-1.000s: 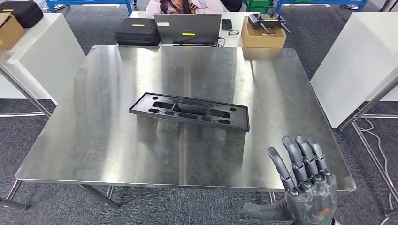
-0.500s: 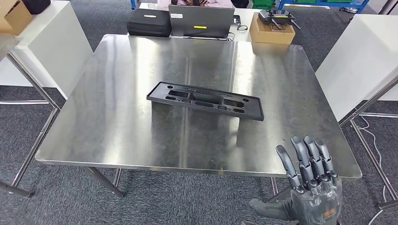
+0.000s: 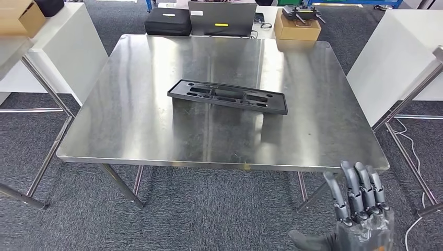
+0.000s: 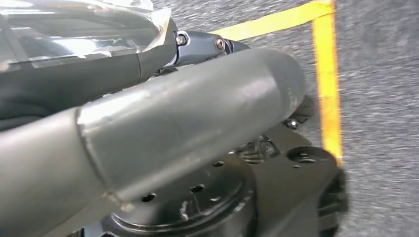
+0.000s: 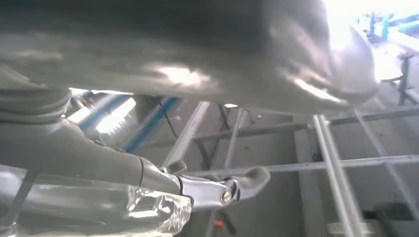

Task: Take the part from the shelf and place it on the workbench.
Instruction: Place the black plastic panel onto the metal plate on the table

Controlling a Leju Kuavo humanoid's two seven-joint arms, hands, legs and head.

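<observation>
- Lying flat on the brushed stainless-steel workbench [image 3: 136, 120], the long black moulded plastic part [image 3: 228, 96] with rectangular recesses sits well beyond the right hand [image 3: 360, 219] and off to that hand's left, touching nothing but the tabletop.
- The right hand, dark grey with a grey ribbed cover, is raised below the near edge of the workbench by its right corner; its fingers [image 3: 355, 188] point upward, close side by side, the thumb stuck out toward the left, and nothing is in it.
- The left hand [image 4: 148, 138] appears in its wrist view as a large blurred grey shape over grey carpet with a yellow floor stripe [image 4: 326, 74]; I cannot tell how its fingers lie.
- Far past the part, at the back edge of the workbench, stand a black zipped case [image 3: 168, 22] and a grey laptop lid [image 3: 222, 16], each bearing a small yellow label whose writing is too small to read.
- Beside the laptop, further toward the right hand's side, a brown cardboard box [image 3: 296, 29] carries a dark controller-like device [image 3: 300, 12] on top.
- White tables [image 3: 402, 57] flank the workbench on both sides; the one far to the hand's left holds another cardboard box [image 3: 18, 18].
- No brand name or legible text can be made out on the part itself.
</observation>
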